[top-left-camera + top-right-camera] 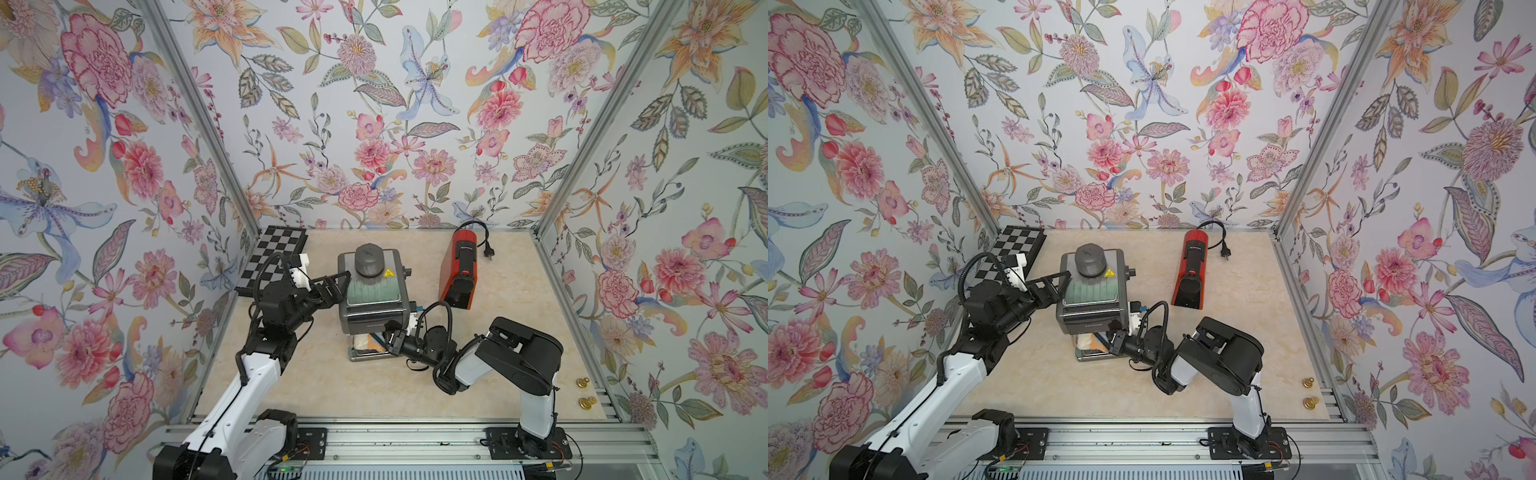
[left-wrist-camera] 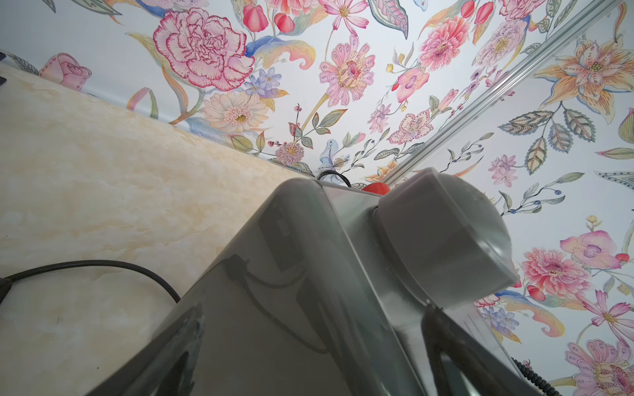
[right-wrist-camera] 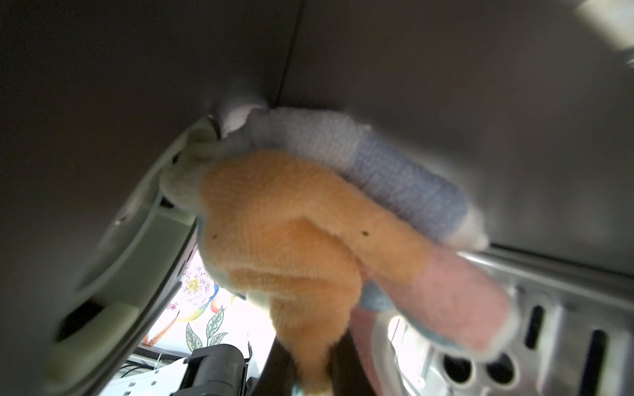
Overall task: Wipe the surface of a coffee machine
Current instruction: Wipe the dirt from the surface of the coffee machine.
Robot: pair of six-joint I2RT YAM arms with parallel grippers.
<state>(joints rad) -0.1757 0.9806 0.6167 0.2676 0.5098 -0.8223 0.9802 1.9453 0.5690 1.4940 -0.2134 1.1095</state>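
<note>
Orange-blue-pink knitted cloth (image 3: 291, 223), pinched by the right gripper (image 1: 389, 337), may snag under the grey boxy coffee machine (image 1: 371, 319) (left gripper (image 1: 336, 286), spread wide, sits beside it).

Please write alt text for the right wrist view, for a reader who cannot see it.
A bunched orange, blue and pink cloth, held by the right gripper, rests against the dark grey coffee machine. A slotted metal drip tray is visible near the cloth.
</note>
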